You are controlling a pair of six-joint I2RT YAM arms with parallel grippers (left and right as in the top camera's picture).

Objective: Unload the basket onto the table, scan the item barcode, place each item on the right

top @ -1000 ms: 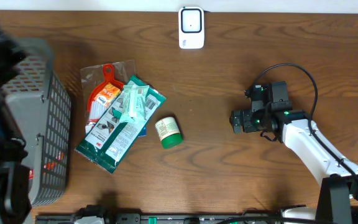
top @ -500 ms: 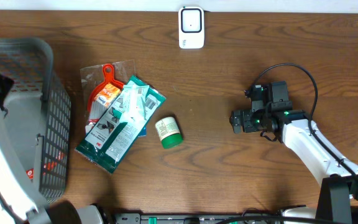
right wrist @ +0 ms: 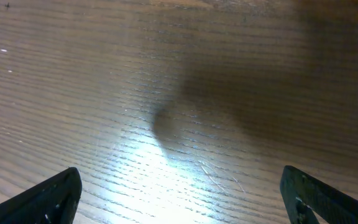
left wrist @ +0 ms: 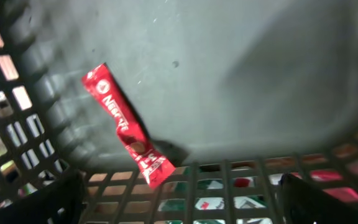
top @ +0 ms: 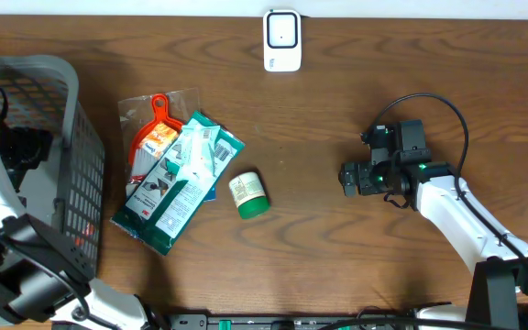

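Desk point(top: 319, 266): dark wood grain is seen, smooth, with a soft sheen. Basket point(top: 88, 197): grey plastic lattice, matt. Red sachet point(left wrist: 127, 128): glossy film is noted.

There is one grey basket point(top: 85, 183) at 9 o'clock, with one red stick packet point(left wrist: 127, 126) inside it. One white scanner point(top: 282, 40) sits at 12 o'clock on the tabletop point(top: 319, 257). Near the middle is one green-lidded jar point(top: 247, 194). Toward 9 o'clock from it lies one pile of flat packs point(top: 168, 197); at least three can be counted. There are two pincers, the left pincer point(left wrist: 179, 205) and the right pincer point(right wrist: 179, 199).
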